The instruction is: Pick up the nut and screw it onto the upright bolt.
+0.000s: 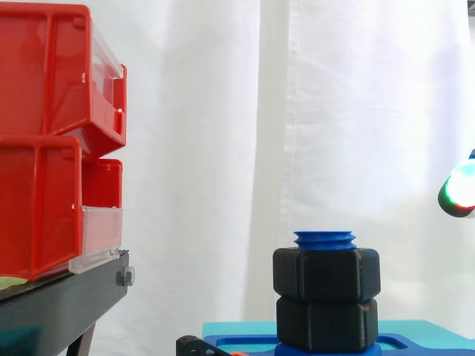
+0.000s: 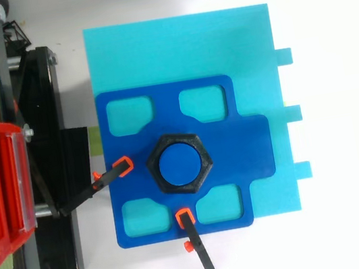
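Nut (image 1: 326, 273): black and hexagonal, sitting level on the bolt. It rests on a second black hex piece (image 1: 326, 324); whether that piece is another nut or the bolt's own collar I cannot tell. The nut is lower than the hand and well apart from it, on the side away from the arm.
Bolt (image 1: 324, 239): blue and upright, with a short run of thread standing proud of the nut. It is below the hand's level.
Blue plate (image 2: 250, 150): carries the bolt and lies flat on a cyan board (image 2: 179, 46), which reaches nearer to the hand than the plate does.
Clamps: one (image 2: 113, 174) and another (image 2: 194, 238), black with orange tips, meet the plate on its sides farthest from the hand.
Red bins (image 1: 44, 148): stacked on a black stand (image 1: 67, 297), beyond the bolt from the hand.
Stage, as I judge it: the nut looks run down already, so little or nothing is left to turn.
Risk 1: how tightly the nut is seated cannot be read. If it is loose, a brush from the hand on the way in could back it off or tilt it.
Risk 2: a low, sideways approach could strike the exposed thread or the nut's corner and shift the plate under its clamps.
Risk 3: more turning against the lower piece could jam the thread.
Hand (image 1: 460, 190): a glowing tip shows above the bolt's top, touching nothing. Whether the hand is spread or closed I cannot tell.
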`<state>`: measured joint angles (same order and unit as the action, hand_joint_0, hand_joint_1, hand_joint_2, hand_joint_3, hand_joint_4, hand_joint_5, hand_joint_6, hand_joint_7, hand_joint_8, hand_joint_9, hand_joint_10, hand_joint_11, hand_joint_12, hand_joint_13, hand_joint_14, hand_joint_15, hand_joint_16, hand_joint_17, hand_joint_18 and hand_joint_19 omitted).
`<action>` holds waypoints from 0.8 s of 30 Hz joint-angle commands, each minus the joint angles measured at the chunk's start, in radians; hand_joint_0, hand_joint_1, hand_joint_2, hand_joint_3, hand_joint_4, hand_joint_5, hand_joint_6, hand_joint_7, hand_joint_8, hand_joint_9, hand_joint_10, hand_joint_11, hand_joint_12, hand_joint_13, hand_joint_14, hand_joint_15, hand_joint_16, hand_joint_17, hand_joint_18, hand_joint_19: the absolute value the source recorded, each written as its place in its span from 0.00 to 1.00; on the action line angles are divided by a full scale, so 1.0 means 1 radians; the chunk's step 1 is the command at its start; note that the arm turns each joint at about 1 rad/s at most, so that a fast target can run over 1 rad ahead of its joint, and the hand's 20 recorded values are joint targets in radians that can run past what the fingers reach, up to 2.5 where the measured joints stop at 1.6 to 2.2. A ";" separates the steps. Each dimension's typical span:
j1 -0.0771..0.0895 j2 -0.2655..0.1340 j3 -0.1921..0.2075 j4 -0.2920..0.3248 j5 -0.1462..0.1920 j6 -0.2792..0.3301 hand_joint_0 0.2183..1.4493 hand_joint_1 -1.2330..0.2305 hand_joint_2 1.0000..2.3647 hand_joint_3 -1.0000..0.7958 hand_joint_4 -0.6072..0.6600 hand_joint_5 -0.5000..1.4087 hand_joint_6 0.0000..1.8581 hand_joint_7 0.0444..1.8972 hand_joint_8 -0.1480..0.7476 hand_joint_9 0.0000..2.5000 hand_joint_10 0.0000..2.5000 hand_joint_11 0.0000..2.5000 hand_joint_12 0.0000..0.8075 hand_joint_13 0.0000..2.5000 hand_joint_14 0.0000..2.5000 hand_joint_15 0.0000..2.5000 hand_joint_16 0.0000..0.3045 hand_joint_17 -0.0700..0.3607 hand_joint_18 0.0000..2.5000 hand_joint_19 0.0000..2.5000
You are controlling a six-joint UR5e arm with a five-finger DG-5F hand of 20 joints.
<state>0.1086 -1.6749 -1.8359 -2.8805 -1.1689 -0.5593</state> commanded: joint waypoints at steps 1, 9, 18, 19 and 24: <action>0.000 0.000 0.000 0.000 0.000 -0.001 0.20 0.59 0.00 0.28 0.61 0.15 0.27 0.33 0.46 0.18 0.00 0.00 0.41 0.05 0.00 0.00 0.16 0.41 0.00 0.00; -0.001 0.000 0.000 0.000 0.000 -0.001 0.20 0.58 0.00 0.28 0.61 0.16 0.27 0.33 0.46 0.20 0.00 0.00 0.40 0.06 0.00 0.00 0.15 0.40 0.00 0.00; 0.000 0.000 0.000 0.000 0.000 -0.001 0.20 0.57 0.00 0.28 0.62 0.16 0.27 0.33 0.45 0.20 0.00 0.00 0.40 0.06 0.00 0.00 0.15 0.40 0.00 0.00; -0.001 0.000 0.000 0.000 0.000 -0.001 0.21 0.57 0.00 0.28 0.62 0.16 0.27 0.33 0.45 0.20 0.00 0.00 0.40 0.06 0.00 0.00 0.15 0.40 0.00 0.00; 0.000 0.000 0.000 0.000 0.000 -0.001 0.21 0.57 0.00 0.28 0.62 0.16 0.27 0.33 0.46 0.20 0.00 0.00 0.40 0.07 0.00 0.00 0.15 0.40 0.00 0.00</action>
<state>0.1087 -1.6751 -1.8360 -2.8808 -1.1689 -0.5599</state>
